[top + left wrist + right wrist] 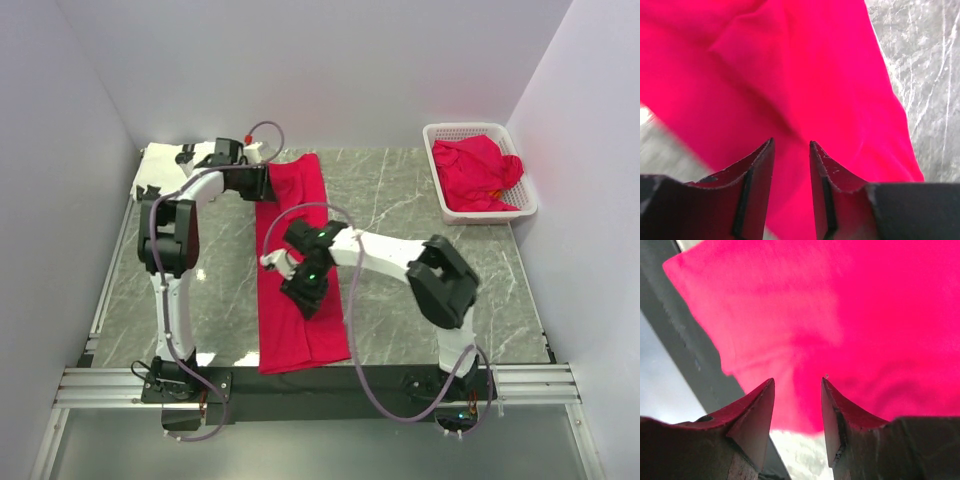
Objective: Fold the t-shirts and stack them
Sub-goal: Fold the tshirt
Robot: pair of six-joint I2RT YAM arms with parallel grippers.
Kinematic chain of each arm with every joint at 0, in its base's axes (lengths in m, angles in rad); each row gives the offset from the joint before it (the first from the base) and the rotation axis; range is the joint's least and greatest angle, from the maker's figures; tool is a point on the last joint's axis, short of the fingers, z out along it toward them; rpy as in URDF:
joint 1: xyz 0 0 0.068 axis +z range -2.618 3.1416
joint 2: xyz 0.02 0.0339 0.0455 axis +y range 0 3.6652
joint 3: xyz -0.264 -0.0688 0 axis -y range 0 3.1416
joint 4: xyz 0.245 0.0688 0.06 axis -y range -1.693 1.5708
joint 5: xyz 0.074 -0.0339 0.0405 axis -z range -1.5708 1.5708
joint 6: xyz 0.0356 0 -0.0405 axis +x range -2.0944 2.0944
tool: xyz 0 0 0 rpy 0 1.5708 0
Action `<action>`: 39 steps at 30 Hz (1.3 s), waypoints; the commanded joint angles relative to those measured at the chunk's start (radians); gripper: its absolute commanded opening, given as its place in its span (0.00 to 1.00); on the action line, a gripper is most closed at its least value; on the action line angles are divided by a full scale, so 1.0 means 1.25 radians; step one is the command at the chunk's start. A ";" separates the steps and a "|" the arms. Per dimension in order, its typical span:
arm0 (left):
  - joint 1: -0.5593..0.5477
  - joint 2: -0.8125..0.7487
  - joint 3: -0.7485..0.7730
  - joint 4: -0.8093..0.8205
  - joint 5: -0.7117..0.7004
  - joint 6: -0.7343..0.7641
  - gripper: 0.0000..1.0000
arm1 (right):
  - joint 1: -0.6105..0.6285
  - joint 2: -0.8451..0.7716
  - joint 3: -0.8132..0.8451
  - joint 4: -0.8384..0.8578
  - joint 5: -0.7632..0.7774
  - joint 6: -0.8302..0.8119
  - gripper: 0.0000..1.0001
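Left pincer (791,142): jaws a narrow gap apart, nothing clamped; the far end of the red t-shirt (300,340) lies directly beneath.
Right pincer (797,380): jaws parted and empty, over the same shirt's near half.
Done so far: the shirt lies as a long narrow strip on the counter (400,200), apparently folded lengthwise only.
Left to do: probably cross folds, then stacking. More red shirts (478,172) wait in the basket (478,128), well right of both pincers.
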 commanded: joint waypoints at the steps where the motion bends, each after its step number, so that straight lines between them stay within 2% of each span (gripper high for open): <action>1: -0.020 0.052 0.082 -0.016 -0.021 -0.023 0.39 | -0.059 -0.110 -0.056 0.021 -0.040 -0.004 0.50; 6: -0.044 0.117 0.150 -0.007 -0.030 -0.037 0.39 | -0.198 -0.165 -0.140 0.037 -0.029 -0.021 0.53; 12: -0.047 0.240 0.302 -0.011 0.001 -0.090 0.38 | -0.266 -0.186 -0.136 0.044 0.034 -0.037 0.54; 15: -0.046 0.253 0.346 0.017 0.017 -0.097 0.44 | -0.267 -0.197 -0.126 0.054 0.064 -0.047 0.54; 16: -0.046 0.245 0.352 0.025 0.020 -0.089 0.50 | -0.268 -0.202 -0.119 0.057 0.078 -0.057 0.54; 19: -0.042 0.174 0.349 0.045 0.026 -0.055 0.59 | -0.268 -0.207 -0.097 0.049 0.095 -0.073 0.54; 21: -0.030 0.114 0.296 0.057 0.034 -0.040 0.62 | -0.262 -0.222 -0.094 0.049 0.091 -0.078 0.54; 22: -0.022 0.035 0.262 0.082 0.073 -0.030 0.65 | -0.252 -0.243 -0.100 0.052 0.085 -0.080 0.54; 24: 0.005 -0.069 0.106 0.131 0.113 -0.018 0.67 | -0.229 -0.274 -0.125 0.068 0.099 -0.084 0.54; 25: 0.017 -0.186 0.041 0.187 0.149 0.004 0.68 | -0.211 -0.310 -0.161 0.092 0.114 -0.088 0.54; 26: 0.041 -0.245 -0.082 0.201 0.170 0.024 0.69 | -0.170 -0.328 -0.185 0.107 0.134 -0.090 0.54; 27: 0.056 -0.302 -0.139 0.205 0.194 0.051 0.70 | -0.144 -0.347 -0.208 0.120 0.179 -0.094 0.54; 28: 0.071 -0.406 -0.188 0.194 0.210 0.135 0.70 | -0.120 -0.381 -0.255 0.134 0.199 -0.097 0.54; 30: 0.104 -0.532 -0.292 0.065 0.250 0.249 0.70 | -0.049 -0.414 -0.303 0.167 0.249 -0.115 0.56; 31: 0.130 -0.568 -0.319 0.020 0.252 0.358 0.71 | -0.028 -0.446 -0.348 0.195 0.267 -0.127 0.59; 32: 0.158 -0.600 -0.372 -0.095 0.271 0.417 0.71 | -0.002 -0.461 -0.373 0.212 0.284 -0.134 0.64; 33: 0.170 -0.659 -0.397 -0.159 0.277 0.493 0.72 | 0.037 -0.491 -0.398 0.232 0.322 -0.143 0.70; 34: 0.180 -0.689 -0.428 -0.206 0.277 0.629 0.72 | 0.064 -0.505 -0.446 0.253 0.345 -0.154 0.75; 35: 0.191 -0.719 -0.500 -0.250 0.270 0.681 0.72 | 0.085 -0.515 -0.464 0.279 0.365 -0.173 0.78; 39: 0.202 -0.908 -0.664 -0.404 0.252 0.885 0.73 | 0.175 -0.557 -0.526 0.298 0.398 -0.210 0.78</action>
